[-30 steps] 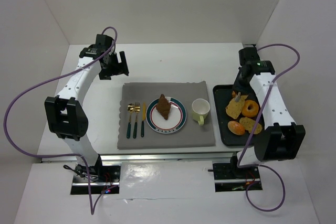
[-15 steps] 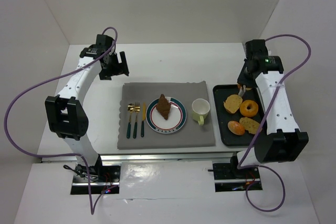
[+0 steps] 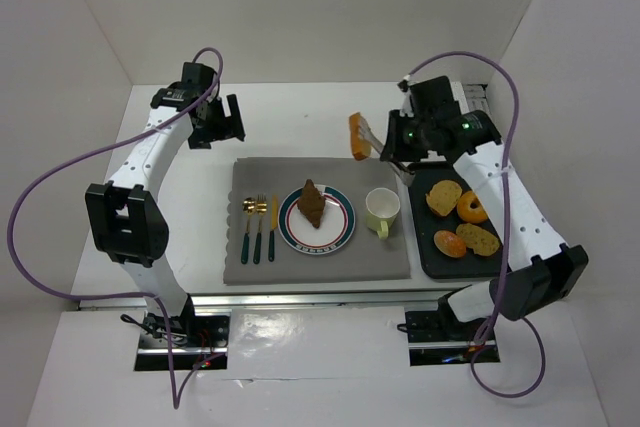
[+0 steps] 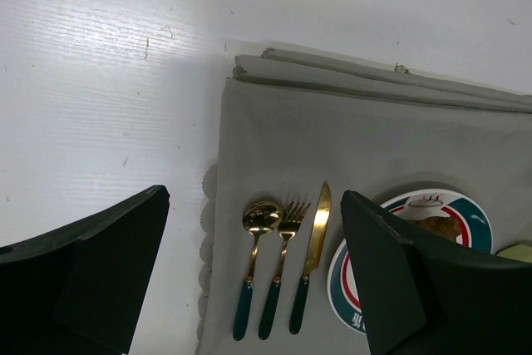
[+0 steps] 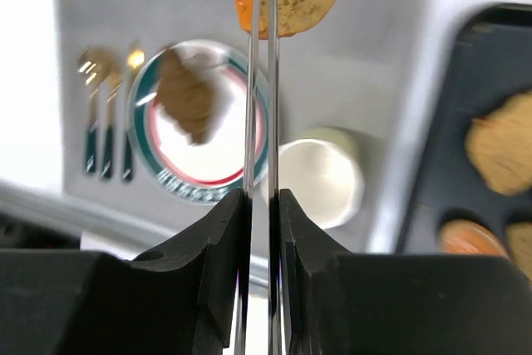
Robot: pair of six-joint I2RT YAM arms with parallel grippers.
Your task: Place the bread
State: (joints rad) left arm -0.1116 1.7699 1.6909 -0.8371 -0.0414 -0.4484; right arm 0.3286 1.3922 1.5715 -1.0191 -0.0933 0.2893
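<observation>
Right claw (image 3: pixel 366 137), clamped on metal tongs holding the orange-crusted bread slice (image 3: pixel 356 136) beyond the teal-rimmed white plate (image 3: pixel 338 219), should probably lower onto the plate's bare part beside the brown croissant, releasing low.

One slice of bread (image 3: pixel 356 136), orange-brown crust, pale tan porous crumb. It (image 3: pixel 366 134) stands on edge, pinched between the thin tips of the metal tongs held by the right end effector, with the crust and part of the cut face showing past the tips. It is off the bench, beyond the plate (image 3: pixel 348 224) and a little to its right, not touching it.
</observation>
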